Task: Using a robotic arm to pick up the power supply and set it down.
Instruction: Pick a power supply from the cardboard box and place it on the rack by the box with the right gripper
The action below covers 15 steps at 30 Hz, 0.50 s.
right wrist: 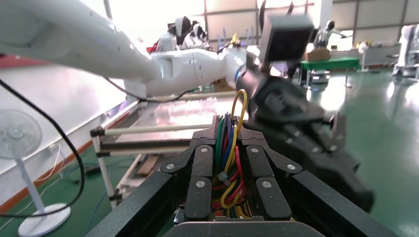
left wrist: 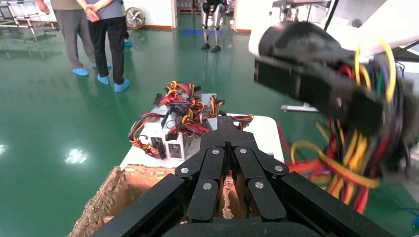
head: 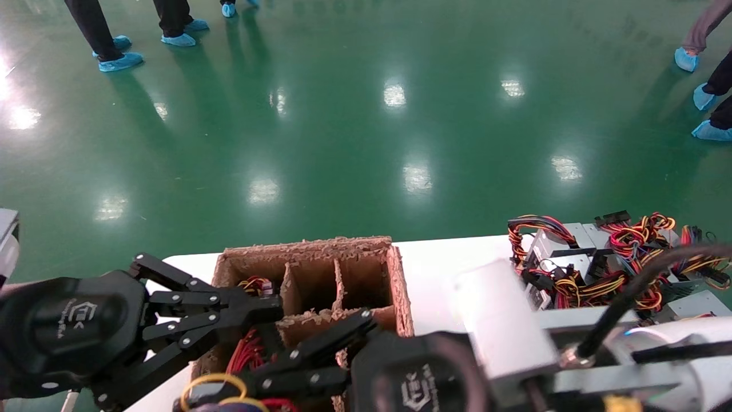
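Note:
My right gripper [head: 229,386] reaches leftward low over the front of the cardboard box. It is shut on a bundle of red, yellow, green and blue wires [right wrist: 227,148] belonging to a power supply. The supply's metal body is hidden, and the wires [left wrist: 346,163] hang loose under the gripper. My left gripper [head: 277,306] hovers over the box's left side, pointing right, shut with nothing between its fingers [left wrist: 226,121]. Several more silver power supplies [head: 572,257] with tangled wires lie on the table's right end.
A brown divided cardboard box [head: 309,247] stands mid-table, with red wires in its left and front cells. The white table [head: 440,269] ends just behind it, above a green floor. People in blue shoe covers [head: 120,60] stand far off.

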{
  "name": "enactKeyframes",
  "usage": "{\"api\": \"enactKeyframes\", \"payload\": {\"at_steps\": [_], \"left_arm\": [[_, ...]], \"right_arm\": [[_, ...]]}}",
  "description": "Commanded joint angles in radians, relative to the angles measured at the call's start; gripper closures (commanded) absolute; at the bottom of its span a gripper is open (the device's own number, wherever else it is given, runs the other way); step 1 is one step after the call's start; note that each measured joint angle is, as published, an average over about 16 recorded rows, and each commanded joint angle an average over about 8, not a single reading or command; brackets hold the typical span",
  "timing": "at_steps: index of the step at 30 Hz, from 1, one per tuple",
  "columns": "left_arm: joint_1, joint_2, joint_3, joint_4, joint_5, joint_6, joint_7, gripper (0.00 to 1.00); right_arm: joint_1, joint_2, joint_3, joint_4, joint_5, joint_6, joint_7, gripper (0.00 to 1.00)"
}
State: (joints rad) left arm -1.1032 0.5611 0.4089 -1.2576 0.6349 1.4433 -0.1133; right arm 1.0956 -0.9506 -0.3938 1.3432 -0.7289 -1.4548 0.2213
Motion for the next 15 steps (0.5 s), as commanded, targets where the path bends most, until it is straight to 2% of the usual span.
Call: {"api": "enactKeyframes", "payload": {"at_steps": [1,9,15], "left_arm": [[0.0,0.0,0.0,0.0,0.0,0.0,0.0,1.0],[0.0,0.0,0.0,0.0,0.0,0.0,0.0,1.0],[0.0,0.0,0.0,0.0,0.0,0.0,0.0,1.0]], "right_arm": [[0.0,0.006,0.015,0.001,0.028,-0.003,0.001,1.0],[0.003,0.052,0.08,0.002,0.128,0.023,0.034,1.0],[-0.013,0.131,0.144,0.003,0.168,0.069,0.046,1.0]]}}
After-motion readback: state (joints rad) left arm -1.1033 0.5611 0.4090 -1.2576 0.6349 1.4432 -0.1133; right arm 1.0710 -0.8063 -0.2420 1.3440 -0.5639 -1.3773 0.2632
